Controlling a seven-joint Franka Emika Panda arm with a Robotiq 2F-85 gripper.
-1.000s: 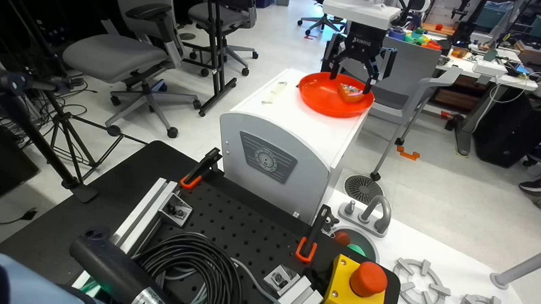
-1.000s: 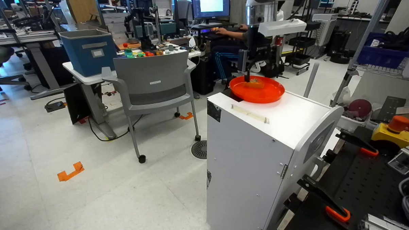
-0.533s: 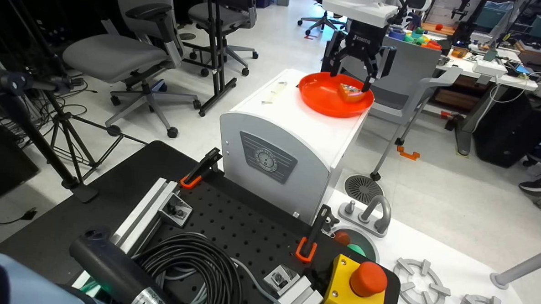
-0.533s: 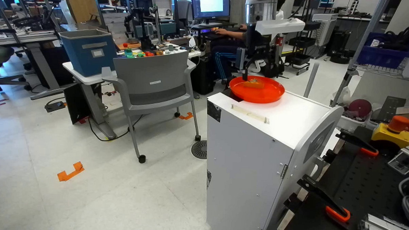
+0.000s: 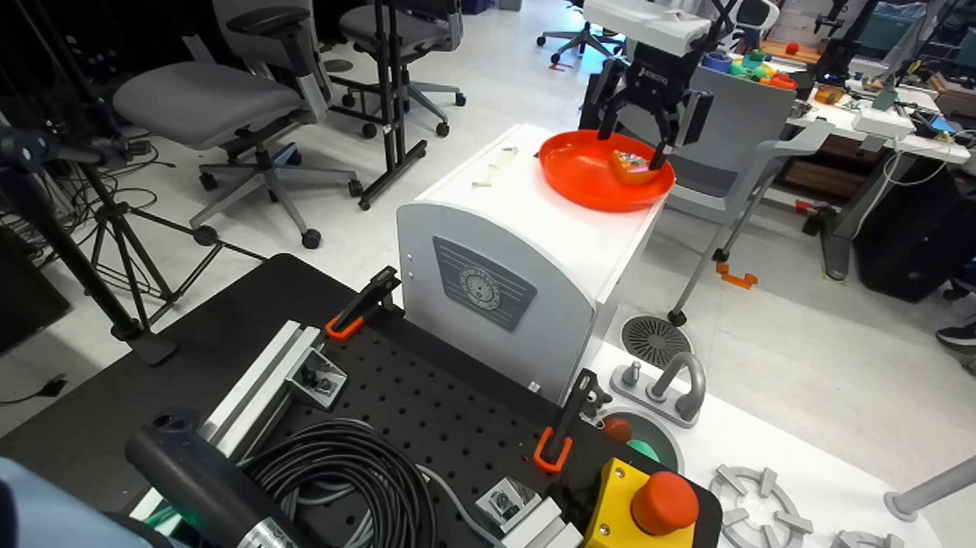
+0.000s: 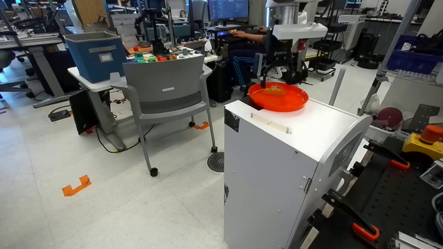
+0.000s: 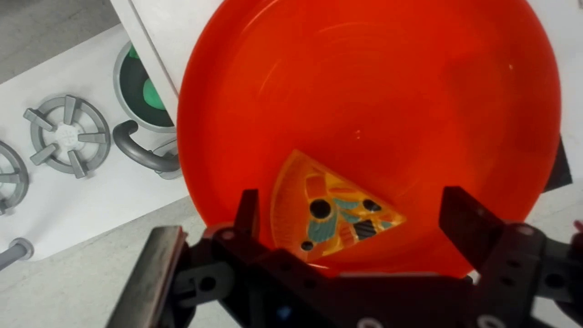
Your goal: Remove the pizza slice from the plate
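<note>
Downturned tool (image 7: pixel 351 202), jaws wide apart, its tilt apparently slight.

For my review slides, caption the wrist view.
A pizza slice lies ungripped on the orange plate, the fingers spread open.

The gripper (image 5: pixel 631 150) has shifted slightly, in an exterior view toward the left corner of the white surface (image 6: pixel 306 123); there one fingertip (image 6: pixel 263 83), which overlapped the pizza slice (image 6: pixel 275 90), now appears just beside it; the monitor (image 6: pixel 228 6) has gone from bright to dark.
</note>
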